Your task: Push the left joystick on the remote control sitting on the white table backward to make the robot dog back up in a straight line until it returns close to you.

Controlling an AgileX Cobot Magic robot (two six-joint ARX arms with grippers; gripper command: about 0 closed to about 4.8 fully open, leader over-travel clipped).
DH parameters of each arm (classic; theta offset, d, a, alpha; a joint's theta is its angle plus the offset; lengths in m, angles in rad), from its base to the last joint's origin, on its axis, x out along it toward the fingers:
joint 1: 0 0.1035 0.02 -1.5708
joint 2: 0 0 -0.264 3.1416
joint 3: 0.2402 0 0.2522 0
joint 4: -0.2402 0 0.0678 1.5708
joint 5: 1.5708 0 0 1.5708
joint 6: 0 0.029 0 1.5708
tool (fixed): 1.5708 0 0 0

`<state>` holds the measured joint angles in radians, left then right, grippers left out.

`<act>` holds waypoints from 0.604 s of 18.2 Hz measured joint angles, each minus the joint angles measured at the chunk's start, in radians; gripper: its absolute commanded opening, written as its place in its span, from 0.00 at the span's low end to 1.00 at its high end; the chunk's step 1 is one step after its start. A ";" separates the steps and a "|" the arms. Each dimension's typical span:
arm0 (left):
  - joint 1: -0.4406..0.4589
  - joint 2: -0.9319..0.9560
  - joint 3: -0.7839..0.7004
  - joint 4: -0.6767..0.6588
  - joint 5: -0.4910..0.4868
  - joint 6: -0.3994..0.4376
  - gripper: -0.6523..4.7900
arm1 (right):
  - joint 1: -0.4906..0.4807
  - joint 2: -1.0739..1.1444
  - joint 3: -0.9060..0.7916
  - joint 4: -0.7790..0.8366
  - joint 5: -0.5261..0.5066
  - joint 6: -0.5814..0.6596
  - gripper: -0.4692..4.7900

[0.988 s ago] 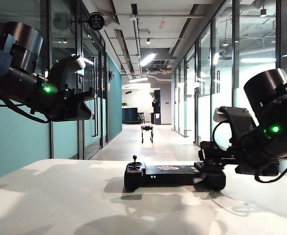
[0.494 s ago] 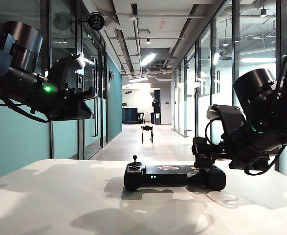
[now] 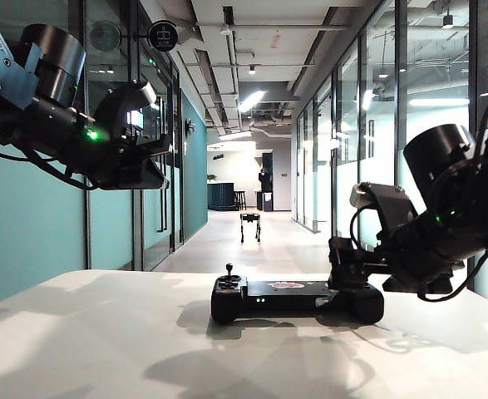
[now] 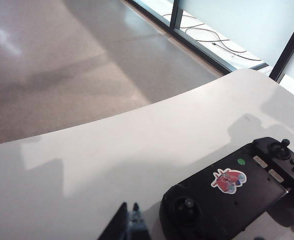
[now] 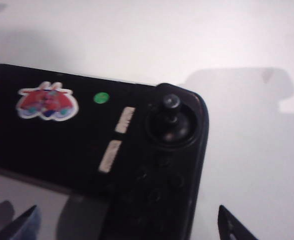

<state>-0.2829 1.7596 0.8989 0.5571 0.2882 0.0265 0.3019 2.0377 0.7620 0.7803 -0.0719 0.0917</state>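
White table (image 3: 102,349): right tool (image 3: 347,270) splayed over remote control (image 3: 289,298) (left tool (image 3: 156,162) aloft).

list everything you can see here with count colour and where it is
remote control: 1, black with a pinkish-red sticker, flat near the middle of the table
left joystick: 1, black, upright on the controller's left end in the exterior view
right joystick: 1, black, on the controller's other end
white table: 1, white, fills the foreground
robot dog: 1, black, standing far down the corridor
round sign: 1, black, high on the left wall
left gripper: 1, black, raised above the table's left side, near the controller's left end
right gripper: 1, black, open, low over the controller's right end
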 measured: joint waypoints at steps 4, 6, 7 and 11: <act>-0.001 0.000 0.000 -0.010 0.018 0.000 0.11 | 0.000 0.061 0.041 -0.004 0.000 -0.001 0.94; -0.003 0.000 0.000 -0.012 0.022 0.000 0.11 | -0.001 0.069 0.047 -0.006 0.000 -0.002 0.88; -0.004 0.000 0.000 -0.017 0.023 0.000 0.11 | -0.002 0.070 0.047 -0.007 0.000 -0.004 0.84; -0.004 0.000 0.001 -0.024 0.023 0.000 0.11 | -0.004 0.070 0.047 -0.008 0.004 -0.022 0.66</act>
<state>-0.2871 1.7596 0.8997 0.5331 0.3115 0.0261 0.2981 2.1078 0.8093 0.7723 -0.0677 0.0696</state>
